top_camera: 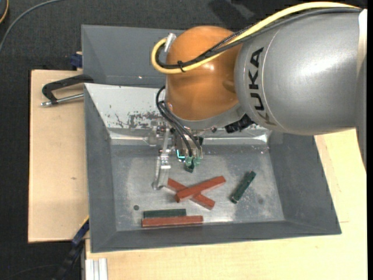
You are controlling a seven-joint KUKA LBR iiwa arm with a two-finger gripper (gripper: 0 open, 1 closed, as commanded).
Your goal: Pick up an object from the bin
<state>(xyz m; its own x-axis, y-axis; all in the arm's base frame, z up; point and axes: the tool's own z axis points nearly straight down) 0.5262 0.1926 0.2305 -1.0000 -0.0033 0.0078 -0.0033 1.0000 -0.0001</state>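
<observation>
Nearest me, a green stick (pixel 164 213) and a red stick (pixel 172 220) lie side by side along the bin's (pixel 98 174) front wall. Behind them are two crossed red sticks (pixel 201 187), with a dark green stick (pixel 242 186) off to the right. The claw (pixel 175 171) hangs spread and empty just over the crossed pair's left end, so nothing is picked yet and the grasp and lift remain. The arm (pixel 303 69) reads "KUKA".

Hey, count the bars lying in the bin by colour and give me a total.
Red-brown bars: 3, two crossed, one at the front
Dark green bars: 2, one at the right, one at the front
Total: 5
</observation>
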